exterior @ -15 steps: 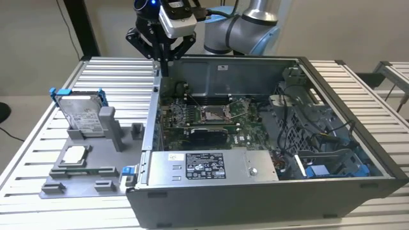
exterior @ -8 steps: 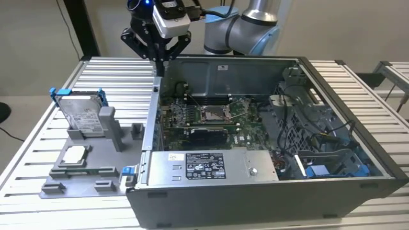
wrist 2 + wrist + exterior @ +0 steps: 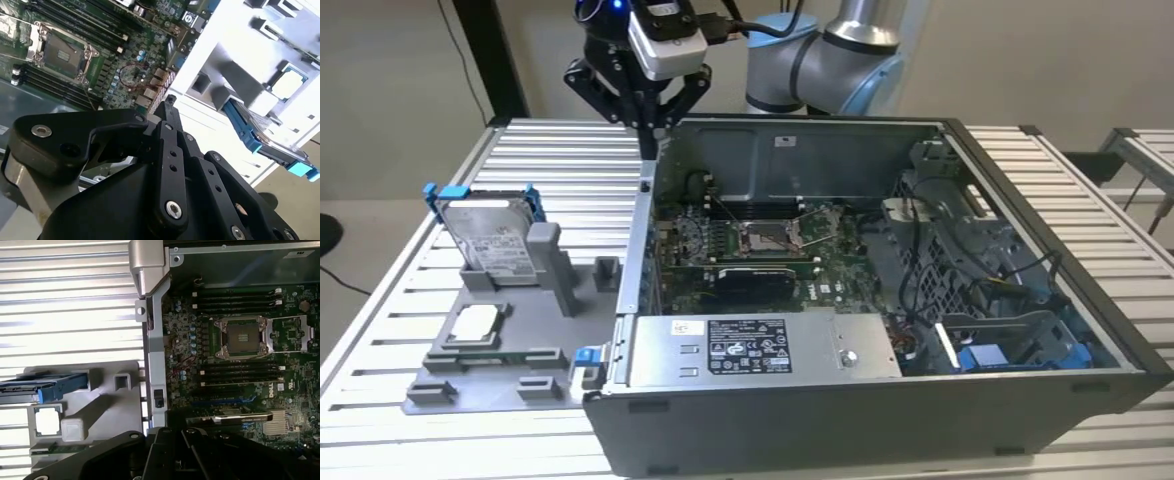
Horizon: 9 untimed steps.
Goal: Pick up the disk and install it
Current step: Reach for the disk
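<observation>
– Zero steps look done to me. Where is the flat silver-grey hard drive with the white label and the blue plastic frame [image 3: 488, 238]?

– The disk stands on its edge, leaning a little, in the grey plastic holder [image 3: 520, 345]. The holder sits on the ribbed metal table [image 3: 560, 170], at the exterior view's left of the big open grey computer case [image 3: 854, 420]. So the disk is outside the case.

– And the black gripper [image 3: 644, 140]?

– It hangs high over the back corner of the case, on the side near the holder. Its two fingers are pressed together, and they hold nothing.

– Is it close to the disk?

– No. It is well apart from the disk and touches nothing that I can see.

– What is that small square silver chip [image 3: 476, 323]?

– It lies flat in the same holder, just beside the disk. It is not the thing we want.

– What is inside the case?

– A green circuit board [image 3: 761, 250] lies on the bottom, with wires and metal parts at the exterior view's right.

– So how much is left?

– All of it, I think. The disk is not yet picked up, and it is not yet put in the case.
</observation>
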Tool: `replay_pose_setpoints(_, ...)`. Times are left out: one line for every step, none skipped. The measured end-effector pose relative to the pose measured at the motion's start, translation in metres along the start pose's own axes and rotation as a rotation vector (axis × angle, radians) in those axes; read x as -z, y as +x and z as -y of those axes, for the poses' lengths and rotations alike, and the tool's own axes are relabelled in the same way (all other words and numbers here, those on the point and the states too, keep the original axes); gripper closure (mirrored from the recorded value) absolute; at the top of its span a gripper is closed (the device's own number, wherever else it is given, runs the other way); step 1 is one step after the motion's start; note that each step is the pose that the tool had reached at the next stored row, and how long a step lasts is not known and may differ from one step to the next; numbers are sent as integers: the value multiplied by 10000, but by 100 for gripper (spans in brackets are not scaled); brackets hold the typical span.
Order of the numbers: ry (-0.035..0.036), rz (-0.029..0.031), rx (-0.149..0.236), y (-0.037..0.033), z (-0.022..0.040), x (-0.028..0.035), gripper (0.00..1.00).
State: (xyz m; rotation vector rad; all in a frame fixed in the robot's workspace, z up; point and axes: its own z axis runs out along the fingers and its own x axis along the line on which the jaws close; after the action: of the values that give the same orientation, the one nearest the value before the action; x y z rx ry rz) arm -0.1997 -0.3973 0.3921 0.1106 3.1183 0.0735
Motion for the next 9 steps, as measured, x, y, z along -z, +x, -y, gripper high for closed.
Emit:
replay_pose_setpoints(0,0,1,9,0,0,100)
replay_pose_setpoints(-1,1,1,17,1,-1,100)
replay_pose_setpoints(0,0,1,19,1,-1,100)
replay_pose_setpoints(-1,0,1,22,1,-2,100)
replay_pose_setpoints(0,-1,2,24,1,-3,100)
replay_pose_setpoints(0,-2,1,26,2,-4,100)
replay_pose_setpoints(1,-5,1,26,2,-4,100)
replay_pose_setpoints(1,-7,1,26,2,-5,100)
replay_pose_setpoints(2,-8,1,26,2,-6,100)
